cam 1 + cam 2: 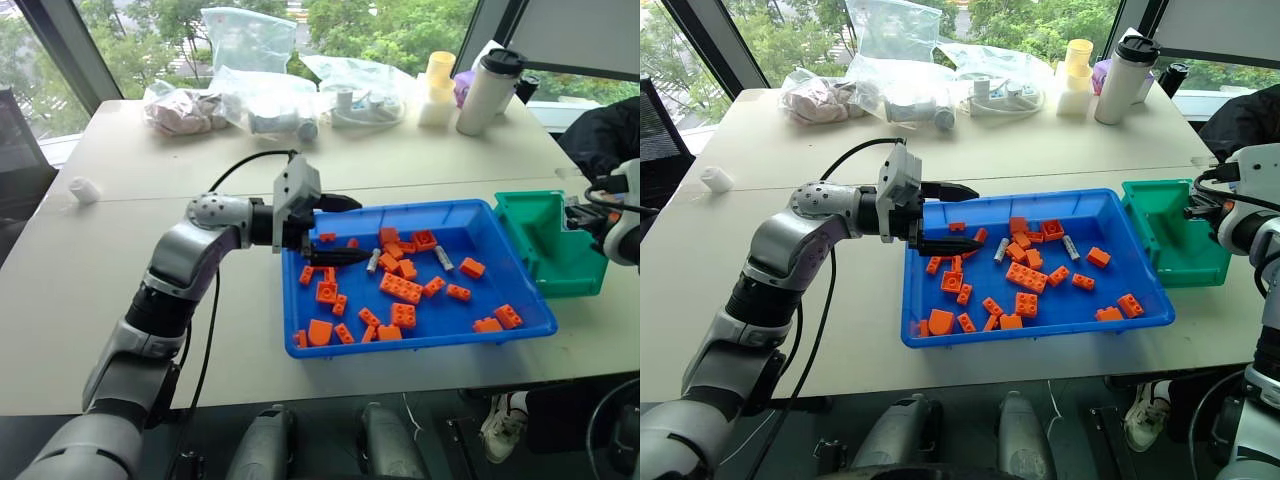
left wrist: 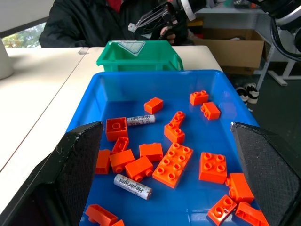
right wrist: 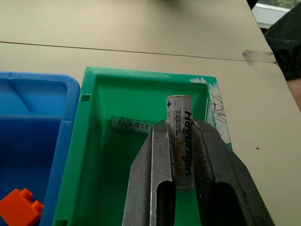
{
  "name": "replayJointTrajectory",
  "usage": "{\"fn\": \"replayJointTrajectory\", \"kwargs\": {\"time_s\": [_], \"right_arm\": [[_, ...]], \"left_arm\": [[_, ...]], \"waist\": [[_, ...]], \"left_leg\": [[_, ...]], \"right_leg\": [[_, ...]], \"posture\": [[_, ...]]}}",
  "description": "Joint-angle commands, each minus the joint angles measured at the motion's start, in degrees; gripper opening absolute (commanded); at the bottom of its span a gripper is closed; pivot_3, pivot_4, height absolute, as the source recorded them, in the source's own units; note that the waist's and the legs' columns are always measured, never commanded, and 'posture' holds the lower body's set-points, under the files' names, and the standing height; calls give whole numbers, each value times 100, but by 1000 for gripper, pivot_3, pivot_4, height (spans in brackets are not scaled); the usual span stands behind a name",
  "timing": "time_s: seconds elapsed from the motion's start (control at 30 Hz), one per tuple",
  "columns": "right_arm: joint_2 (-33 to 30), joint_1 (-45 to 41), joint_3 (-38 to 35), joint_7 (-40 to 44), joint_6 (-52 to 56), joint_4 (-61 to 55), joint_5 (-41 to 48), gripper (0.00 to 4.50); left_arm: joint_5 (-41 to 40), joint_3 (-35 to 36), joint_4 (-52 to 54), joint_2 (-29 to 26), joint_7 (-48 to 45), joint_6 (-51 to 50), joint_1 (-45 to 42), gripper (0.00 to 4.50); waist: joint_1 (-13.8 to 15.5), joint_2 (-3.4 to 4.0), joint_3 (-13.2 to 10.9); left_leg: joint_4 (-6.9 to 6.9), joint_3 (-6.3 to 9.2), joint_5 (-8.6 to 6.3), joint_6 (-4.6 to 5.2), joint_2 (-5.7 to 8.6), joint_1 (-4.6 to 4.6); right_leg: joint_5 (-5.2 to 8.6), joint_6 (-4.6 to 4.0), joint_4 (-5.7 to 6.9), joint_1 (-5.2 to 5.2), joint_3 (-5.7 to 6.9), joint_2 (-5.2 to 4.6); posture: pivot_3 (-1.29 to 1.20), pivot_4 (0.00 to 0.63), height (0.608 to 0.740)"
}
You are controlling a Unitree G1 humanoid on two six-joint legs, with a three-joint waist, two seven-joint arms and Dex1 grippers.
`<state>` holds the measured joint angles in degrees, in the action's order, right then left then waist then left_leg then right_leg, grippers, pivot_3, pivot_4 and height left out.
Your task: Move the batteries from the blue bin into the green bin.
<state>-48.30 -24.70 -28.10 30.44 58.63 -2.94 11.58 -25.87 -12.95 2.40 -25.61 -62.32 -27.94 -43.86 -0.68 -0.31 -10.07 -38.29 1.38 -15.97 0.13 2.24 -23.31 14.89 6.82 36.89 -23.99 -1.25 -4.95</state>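
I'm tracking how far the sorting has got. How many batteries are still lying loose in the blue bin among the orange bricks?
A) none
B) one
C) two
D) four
C: two batteries lie among the orange bricks on the floor of the blue bin, while a third battery is clamped in the right gripper over the green bin.
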Motion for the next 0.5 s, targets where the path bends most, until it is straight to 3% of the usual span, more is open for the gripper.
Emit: {"fn": "replayJointTrajectory", "kwargs": {"time_s": [0.03,0.17,0.33,0.5], "right_arm": [[-53,-70,-141,-81,-80,10,132,1933],[-139,-141,0,-203,-303,102,98,4002],[-188,-369,324,196,-482,-195,425,4002],[-4,-571,1607,1329,-534,-986,1106,4002]], "left_arm": [[24,71,225,-51,-21,15,36,4500],[-16,244,463,-285,23,-154,196,4500],[-195,519,941,-791,14,-498,445,4500],[-303,641,1455,-1495,-223,-812,723,4500]], "waist": [[2,0,0],[-1,0,0],[-33,0,0],[-40,0,0]], "left_leg": [[0,0,0,0,0,0],[0,0,0,0,0,0],[2,-5,1,-1,-3,-1],[2,-3,1,-2,-9,-1]], "right_leg": [[0,0,0,0,0,0],[0,0,2,-2,-1,0],[1,0,11,-16,-6,3],[1,0,13,-17,-7,11]], "posture": [[0,150,740],[0,150,740],[0,150,740],[0,150,740]]}}
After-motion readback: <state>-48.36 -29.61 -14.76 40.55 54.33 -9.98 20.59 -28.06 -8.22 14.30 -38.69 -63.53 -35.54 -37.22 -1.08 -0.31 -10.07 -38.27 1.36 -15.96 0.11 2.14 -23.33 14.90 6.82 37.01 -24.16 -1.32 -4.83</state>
